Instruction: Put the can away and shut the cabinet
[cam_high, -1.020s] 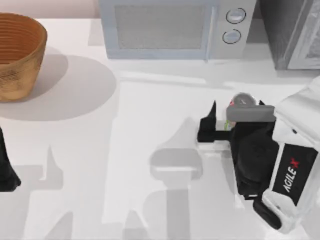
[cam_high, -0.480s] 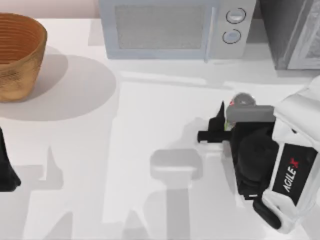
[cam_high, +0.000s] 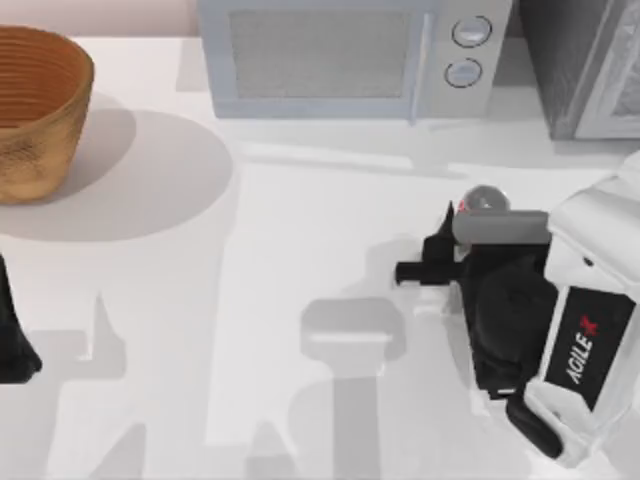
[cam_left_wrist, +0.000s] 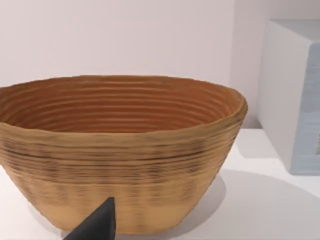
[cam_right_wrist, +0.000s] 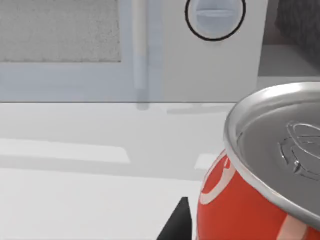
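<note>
The red can (cam_high: 484, 199) with its silver top stands upright on the white table at the right, in front of the microwave. My right gripper (cam_high: 462, 228) is down around it and shut on it; one dark finger (cam_high: 446, 226) presses the can's left side and the other is hidden under the wrist. Close up in the right wrist view, the can (cam_right_wrist: 260, 185) has a fingertip (cam_right_wrist: 177, 225) at its side. The dark grey speckled cabinet (cam_high: 575, 60) sits at the back right corner, partly cut off, with its light grey door panel angled outward. My left gripper (cam_high: 12, 345) is parked at the left edge.
A pale microwave (cam_high: 330, 55) with two round dials stands along the back edge, left of the cabinet. A woven basket (cam_high: 35, 110) sits at the back left, large in the left wrist view (cam_left_wrist: 120, 150). Open table lies between basket and can.
The right gripper's visible finger has moved rightwards up against the can's side. The can has stayed where it stood, and the left arm has not moved.
</note>
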